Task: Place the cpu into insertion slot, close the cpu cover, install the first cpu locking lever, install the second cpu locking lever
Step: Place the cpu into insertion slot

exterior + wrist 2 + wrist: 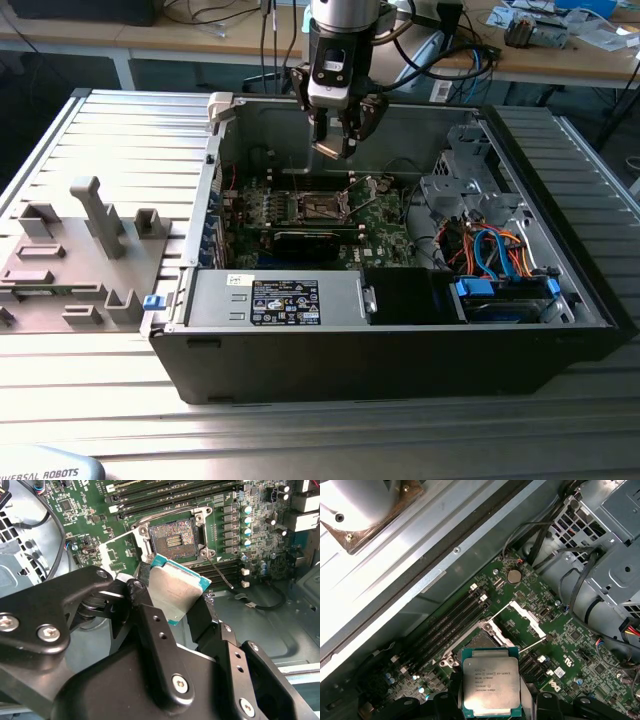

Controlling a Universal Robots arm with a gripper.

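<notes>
— Silver-topped chip point(491, 685), where is it?
— Clamped by its edges in the gripper point(339, 138), jaws closed on it, hanging above the bare socket point(174, 539)
— And the cover point(524, 616)?
— Flipped up beside the socket, as far as I can tell

Robot at work: the arm point(345, 12) ends in a silver-grey cylindrical wrist above a black gripper point(338, 148), whose housing carries a pale, glossy front panel. Black cables point(430, 62) loop off the wrist toward the exterior view's right. In the second wrist view, the matte black fingers point(156, 645) are flat, angular bars drilled with small holes, joined by broad linkage plates fastened with silver hex-socket screws point(49, 632).
</notes>
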